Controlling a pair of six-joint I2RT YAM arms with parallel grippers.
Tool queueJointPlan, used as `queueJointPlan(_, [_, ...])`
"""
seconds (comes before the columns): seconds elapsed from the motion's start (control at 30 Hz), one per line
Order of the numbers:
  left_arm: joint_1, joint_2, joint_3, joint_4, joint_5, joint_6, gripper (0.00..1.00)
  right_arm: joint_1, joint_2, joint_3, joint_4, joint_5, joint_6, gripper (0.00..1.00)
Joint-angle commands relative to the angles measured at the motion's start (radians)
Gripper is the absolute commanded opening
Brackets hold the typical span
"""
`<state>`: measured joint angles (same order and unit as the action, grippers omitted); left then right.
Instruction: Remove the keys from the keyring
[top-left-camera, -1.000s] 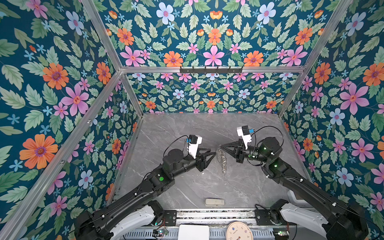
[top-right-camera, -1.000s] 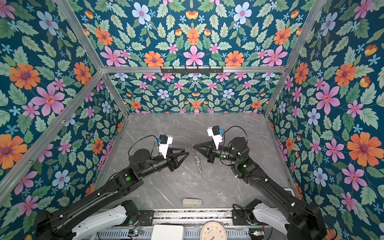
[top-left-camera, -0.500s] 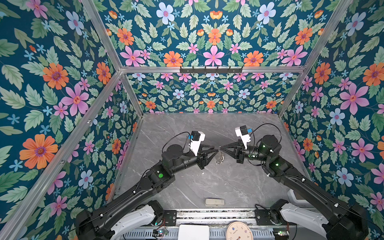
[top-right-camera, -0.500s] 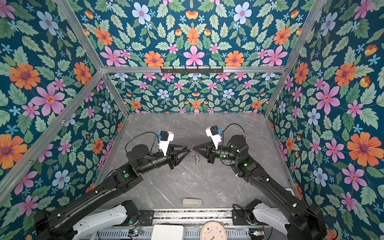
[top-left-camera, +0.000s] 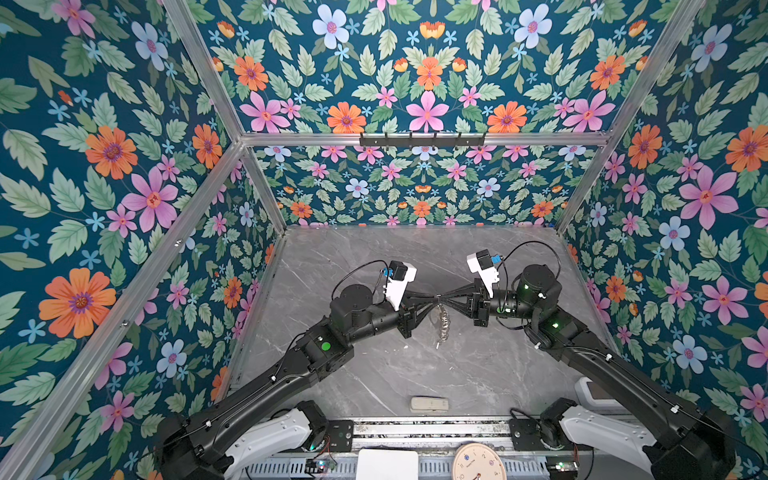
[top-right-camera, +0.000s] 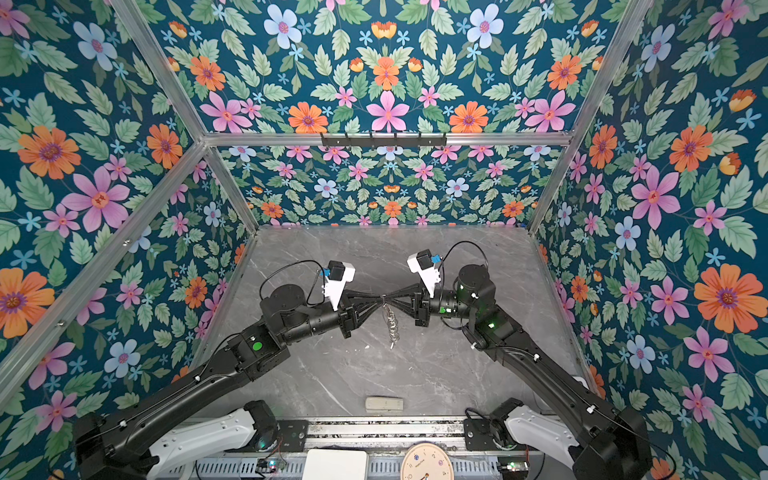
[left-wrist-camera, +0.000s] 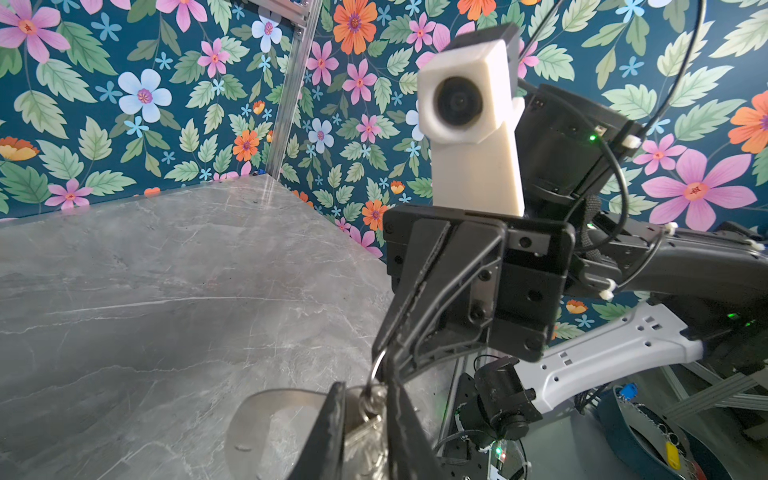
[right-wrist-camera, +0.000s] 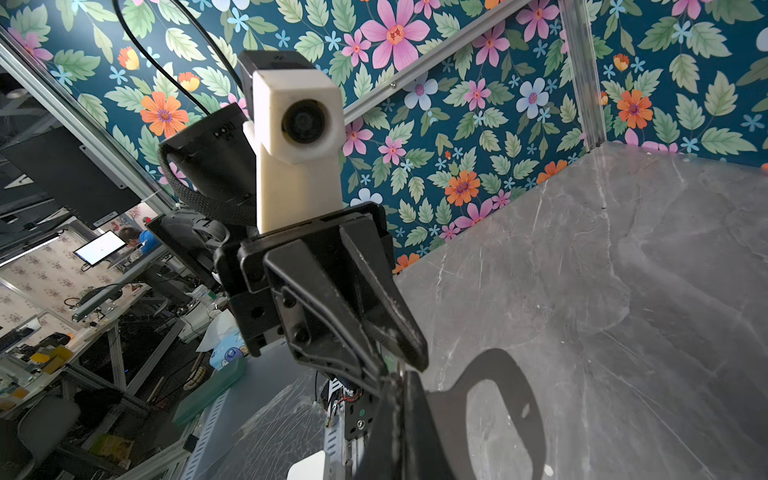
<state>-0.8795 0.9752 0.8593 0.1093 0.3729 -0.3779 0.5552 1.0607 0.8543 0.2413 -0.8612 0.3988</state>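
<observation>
Grey marble table (top-left-camera: 374, 374) below, and we begin out at 8 o'clock, where the left arm (top-left-camera: 291, 374) comes reaching in. Its left gripper (top-left-camera: 434, 299) points toward 3 o'clock and meets its partner tip to tip above the middle of the table.

Look at the left wrist view: the fingers (left-wrist-camera: 332, 432) are drawn in narrow, one on each side of the rounded head of one of the keys (left-wrist-camera: 368, 417), with metal filling the gap between them. That's a pinch on the key!

On to the centre. In both top views the keyring (top-left-camera: 444, 322) dangles from the very spot where the two claws meet, its chain running toward 6 o'clock. Whether its lower end touches the marble, I can't tell. From the wrist, its flat grey oval loop (left-wrist-camera: 243, 428) hangs just beside the left fingers.

Farther toward 6 o'clock, well apart from the action, a pale beige block (top-left-camera: 429, 404) lies flat near the table's front edge.

Across to the right: the right gripper (top-left-camera: 446, 298) points toward 9 o'clock, jaws squeezed fully together on the thin silver ring (left-wrist-camera: 376, 365), which curls out from its tips toward the key. The right arm (top-left-camera: 602, 361) trails away toward 4 o'clock.
</observation>
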Motion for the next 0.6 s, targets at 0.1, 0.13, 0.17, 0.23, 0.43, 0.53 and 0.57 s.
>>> queueJointPlan(0.1, [-0.001, 0.013, 0.024, -0.002, 0.029, 0.017, 0.14, 0.000, 0.014, 0.038, -0.064, -0.019, -0.050, 0.00])
queueJointPlan(0.13, [0.001, 0.014, 0.026, -0.003, 0.029, 0.019, 0.12, 0.000, 0.016, 0.041, -0.068, -0.019, -0.052, 0.00])
queueJointPlan(0.17, [0.000, 0.015, 0.026, -0.003, 0.028, 0.019, 0.12, 0.000, 0.016, 0.043, -0.068, -0.020, -0.052, 0.00])
queueJointPlan(0.23, [0.000, 0.019, 0.026, -0.005, 0.029, 0.019, 0.09, 0.001, 0.020, 0.048, -0.066, -0.021, -0.049, 0.00])
queueJointPlan(0.43, [0.000, 0.020, -0.005, 0.041, 0.018, -0.003, 0.00, 0.000, 0.026, 0.052, -0.024, -0.021, -0.015, 0.00])
queueJointPlan(0.53, [0.000, 0.000, -0.056, 0.123, 0.001, -0.039, 0.00, 0.000, 0.024, 0.036, 0.031, -0.014, 0.022, 0.12])
queueJointPlan(0.57, [0.000, -0.008, -0.075, 0.155, -0.003, -0.053, 0.00, 0.000, 0.019, 0.025, 0.055, -0.004, 0.036, 0.19])
